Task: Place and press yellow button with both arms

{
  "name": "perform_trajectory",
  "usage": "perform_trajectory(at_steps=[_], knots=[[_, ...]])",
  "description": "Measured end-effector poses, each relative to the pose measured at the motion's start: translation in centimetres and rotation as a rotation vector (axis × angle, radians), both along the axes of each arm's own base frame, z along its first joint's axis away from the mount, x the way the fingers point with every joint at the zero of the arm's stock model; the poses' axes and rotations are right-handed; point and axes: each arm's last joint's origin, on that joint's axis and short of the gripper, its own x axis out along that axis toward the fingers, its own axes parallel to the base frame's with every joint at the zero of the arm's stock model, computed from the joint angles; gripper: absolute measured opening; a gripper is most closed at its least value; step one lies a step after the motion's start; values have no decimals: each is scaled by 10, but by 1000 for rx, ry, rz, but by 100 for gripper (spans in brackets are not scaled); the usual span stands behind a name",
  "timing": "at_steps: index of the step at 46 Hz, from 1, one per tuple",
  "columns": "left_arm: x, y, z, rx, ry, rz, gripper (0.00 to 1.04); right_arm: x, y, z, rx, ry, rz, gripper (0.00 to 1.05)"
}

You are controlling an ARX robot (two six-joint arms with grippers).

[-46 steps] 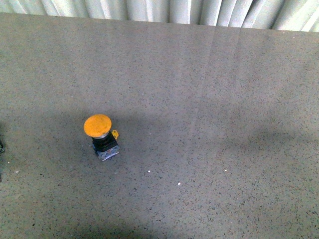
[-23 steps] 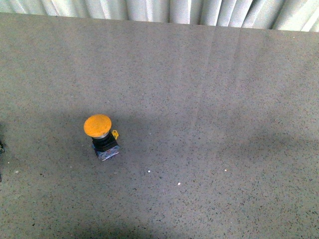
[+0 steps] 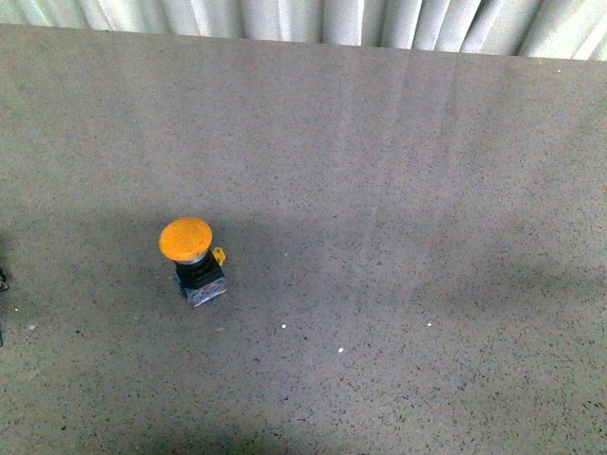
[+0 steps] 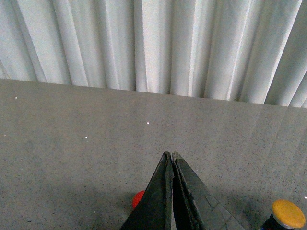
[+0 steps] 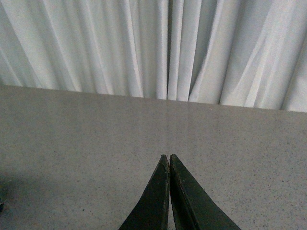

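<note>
The yellow button [image 3: 186,240] stands upright on the grey table at the left of the front view, orange-yellow cap on a black body with a silvery-blue base. It also shows at the edge of the left wrist view [image 4: 288,213]. My left gripper [image 4: 172,155] is shut and empty, above the table and apart from the button. My right gripper [image 5: 169,156] is shut and empty over bare table. Neither arm shows in the front view.
A red-capped button [image 4: 138,199] lies partly hidden behind the left fingers. The grey speckled table [image 3: 398,190] runs back to a white pleated curtain [image 3: 313,19]. A dark sliver [image 3: 2,280] shows at the front view's left edge.
</note>
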Motion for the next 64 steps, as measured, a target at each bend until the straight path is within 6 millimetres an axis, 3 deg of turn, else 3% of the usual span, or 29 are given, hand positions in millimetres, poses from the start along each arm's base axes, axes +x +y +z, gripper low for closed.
perform_trajectory(at_steps=[21, 24, 33, 45, 47, 49, 64], knots=[[0, 0, 0, 0, 0, 0, 1, -15, 0, -3, 0, 6, -2, 1], [0, 0, 0, 0, 0, 0, 2, -15, 0, -3, -2, 6, -2, 8], [0, 0, 0, 0, 0, 0, 27, -15, 0, -3, -2, 5, -2, 34], [0, 0, 0, 0, 0, 0, 84, -15, 0, -3, -2, 5, -2, 91], [0, 0, 0, 0, 0, 0, 91, -15, 0, -3, -2, 5, -2, 96], [0, 0, 0, 3, 0, 0, 97, -15, 0, -3, -2, 5, -2, 96], [0, 0, 0, 2, 0, 0, 96, -15, 0, -3, -2, 5, -2, 96]])
